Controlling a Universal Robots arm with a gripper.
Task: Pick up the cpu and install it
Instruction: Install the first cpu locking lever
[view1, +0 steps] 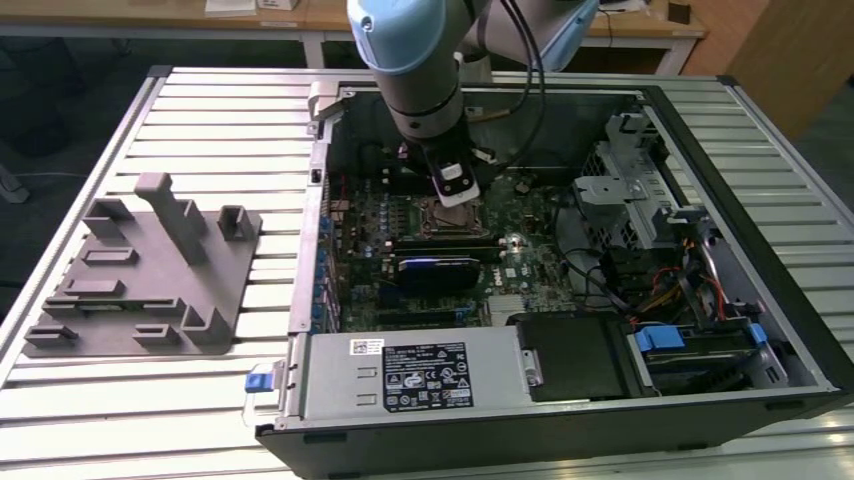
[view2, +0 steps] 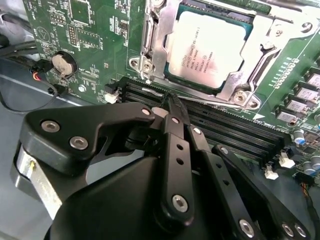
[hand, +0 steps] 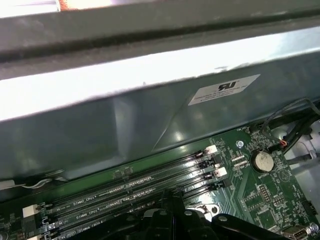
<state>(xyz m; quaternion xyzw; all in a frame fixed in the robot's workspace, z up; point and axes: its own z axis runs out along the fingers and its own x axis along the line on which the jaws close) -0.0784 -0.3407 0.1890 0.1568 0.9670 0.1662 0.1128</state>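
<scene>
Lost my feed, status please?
Gripper shut, empty, above memory slots. Cpu seated in socket, under metal frame. Nothing blocking.

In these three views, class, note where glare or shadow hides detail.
In the first wrist view, glare whitens the case wall; in the second wrist view, the cpu top shines pale; in the exterior view, shadow darkens the motherboard below the gripper.

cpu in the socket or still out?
In. In the second wrist view the cpu lies flat inside the socket's metal frame, level with the motherboard. The gripper hangs beside it, fingers together, holding nothing.
</scene>
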